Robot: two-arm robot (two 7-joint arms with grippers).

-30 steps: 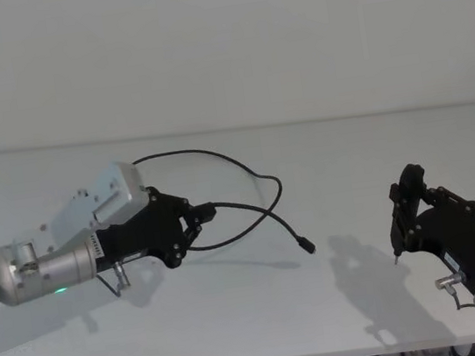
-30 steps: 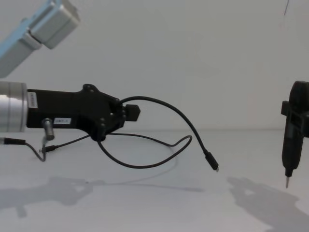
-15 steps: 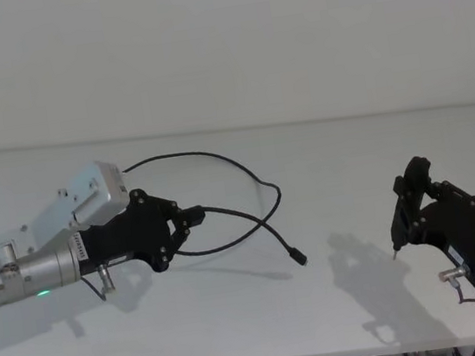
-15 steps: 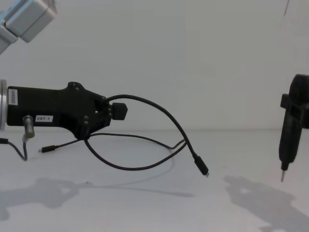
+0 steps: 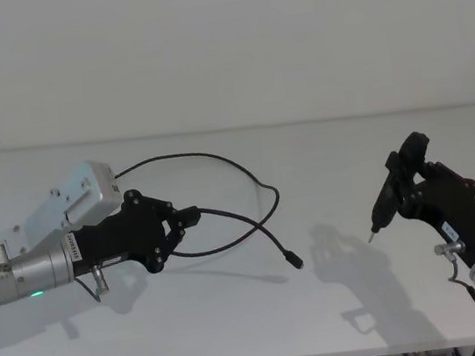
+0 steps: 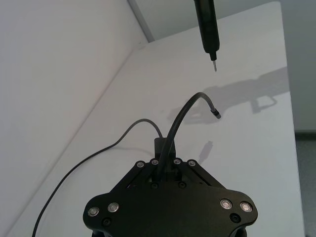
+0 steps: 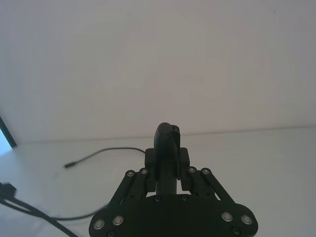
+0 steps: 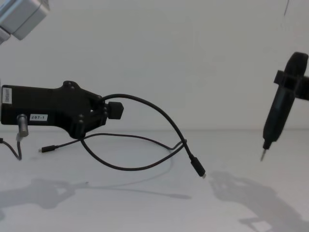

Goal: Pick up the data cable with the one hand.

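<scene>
The data cable [image 5: 236, 215] was held clamped between the short fingers of the left gripper [image 5: 186, 219], which was stretched out level above the left part of the white table [image 5: 242, 337]. The grip appeared to have been taken partway along the cord, presumably so that both lengths could trail freely. One length was seen to arch out of the pinch and droop to a free plug [image 8: 197, 167] hanging just above the middle of the table. The other was looped down and back toward a second plug [image 8: 44, 150], which seemed to lie on the table's left part. The jaws were drawn almost together, with nothing but the thin cord pinched in the narrow gap. The pick-up was judged largely made, though whether the far loop was resting on the table could not be told. The right gripper [image 5: 404, 183] was held above the right part of the table, well apart from the cable, closed on a slim black pointed tool [image 5: 383, 206], probably to leave the cord clear.
</scene>
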